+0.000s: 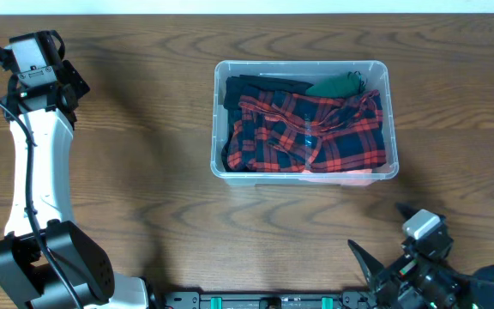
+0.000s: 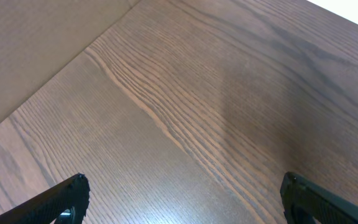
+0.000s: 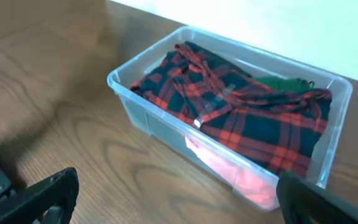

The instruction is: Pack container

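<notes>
Item 1, work surface. A brown wood-grain table [image 1: 127,129] is carrying all the equipment.

Item 2, task object. The large clear plastic rectangular container [image 1: 216,120] with rounded corners and a thick rim is sitting upright in the right-centre of the table, toward the far edge. It is standing well apart from both arms.

Item 3, contents. A crumpled red-and-navy plaid cloth [image 1: 316,129] is lying on top and filling most of the bin. A dark green cloth [image 1: 341,84] is showing in the far right corner, partly under the plaid. A pink item [image 3: 229,168] is pressing against the near wall beneath the plaid; its nature cannot be determined.

Item 4, left side. The white-and-black left arm [image 1: 37,172] is reaching along the left edge of the table toward the far left corner. The left gripper [image 2: 182,199] is hanging above bare wood with its two black fingers [image 2: 67,196] spread wide, and it is gripping nothing.

Item 5, right side. The dark right arm [image 1: 436,275] is sitting at the near right edge, near of the container. The right gripper [image 3: 179,202] is facing the bin's near wall from a distance. Its black fingers [image 3: 48,193] are standing wide apart at the two lower corners of the wrist view, and it is carrying nothing.
</notes>
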